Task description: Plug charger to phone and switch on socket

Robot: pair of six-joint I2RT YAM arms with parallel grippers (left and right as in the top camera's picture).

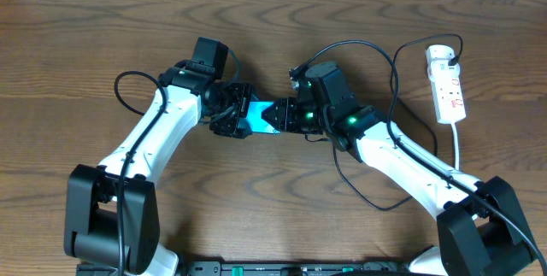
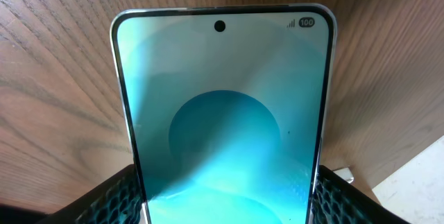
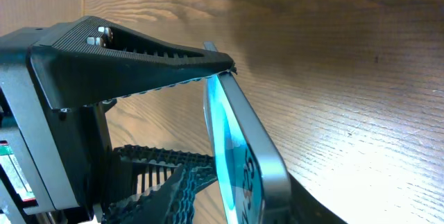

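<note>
The phone (image 1: 259,116) is held off the table at the centre, its cyan screen lit, and it fills the left wrist view (image 2: 222,113). My left gripper (image 1: 239,114) is shut on it, with its black fingers (image 2: 111,200) pressed against both long edges. My right gripper (image 1: 280,115) straddles the phone's other end. In the right wrist view the phone (image 3: 239,148) stands edge-on between the jaws, with a gap from the ribbed finger (image 3: 173,193) to the screen. The charger cable (image 1: 398,79) runs from the socket (image 1: 447,84) at the far right. Its plug tip is hidden.
The socket's thick white cord (image 1: 459,143) trails toward the front edge. Black cable loops (image 1: 367,197) (image 1: 120,96) lie on the wood under the right arm and beside the left arm. The left gripper's finger (image 3: 139,50) shows large in the right wrist view.
</note>
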